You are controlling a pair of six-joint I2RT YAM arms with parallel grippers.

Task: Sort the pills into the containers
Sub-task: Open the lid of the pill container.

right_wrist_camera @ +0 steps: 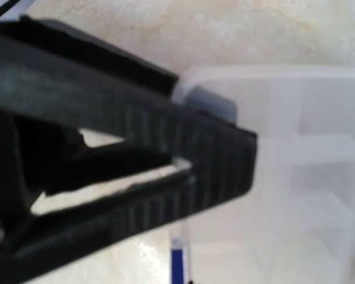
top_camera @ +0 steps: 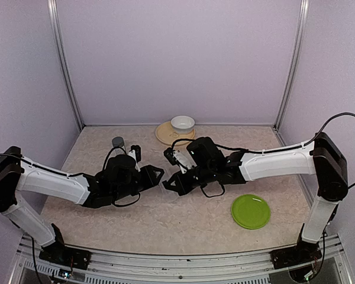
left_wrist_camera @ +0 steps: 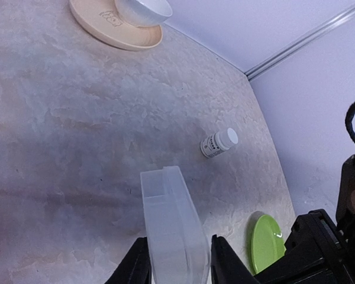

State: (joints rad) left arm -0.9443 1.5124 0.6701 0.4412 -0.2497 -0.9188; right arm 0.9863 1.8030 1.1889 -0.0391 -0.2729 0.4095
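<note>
Clamps the clear pill box (left_wrist_camera: 170,219) at mid-table in the left gripper (left_wrist_camera: 176,263), jaws partly closed with a finger pressed on either side of it. Holds the box on edge, long axis running rightward away from those fingers toward the right gripper (right_wrist_camera: 245,163). Brings the right tips together at the box's corner, touching it; impossible to tell whether any thin edge sits nipped between. Shows milky compartments in the right wrist view, contents too faint to make out. Beyond, a white bottle (left_wrist_camera: 219,143) on the table (left_wrist_camera: 77,118).
</note>
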